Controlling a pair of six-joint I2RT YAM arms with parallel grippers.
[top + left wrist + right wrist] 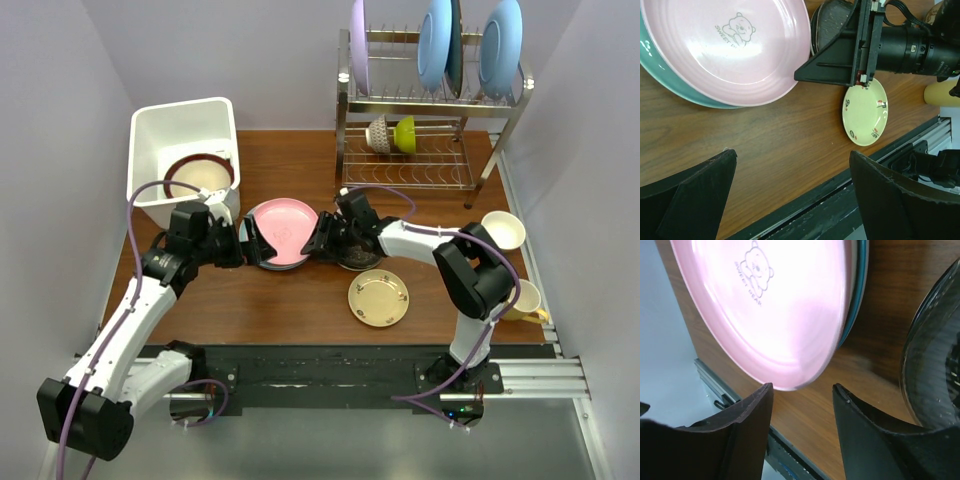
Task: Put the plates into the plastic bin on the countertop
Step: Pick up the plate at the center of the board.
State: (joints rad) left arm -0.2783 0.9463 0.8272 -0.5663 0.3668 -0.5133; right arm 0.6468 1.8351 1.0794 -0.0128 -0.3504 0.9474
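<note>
The pink plate (pixel 283 232) lies on a blue-rimmed plate (pixel 860 290) on the countertop (pixel 300 310). My left gripper (pixel 245 243) is open and empty at its left edge; in the left wrist view (pixel 792 190) the pink plate (pixel 740 50) lies ahead. My right gripper (pixel 322 238) is open at its right edge, with the pink rim (pixel 770 305) just ahead of the jaws (pixel 802 395). The dark glass plate (pixel 358 258) lies under the right wrist. The small yellowish plate (pixel 378 297) lies nearer. The plastic bin (pixel 160 125) holds the maroon-rimmed plate (pixel 200 175). The fruit-motif plate is the small yellowish one.
A steel wire rack (pixel 430 105) at the back right holds lilac and light-blue plates on top and bowls below. Two cream mugs (pixel 503 230) stand at the right edge. A black rail (pixel 330 365) runs along the near edge.
</note>
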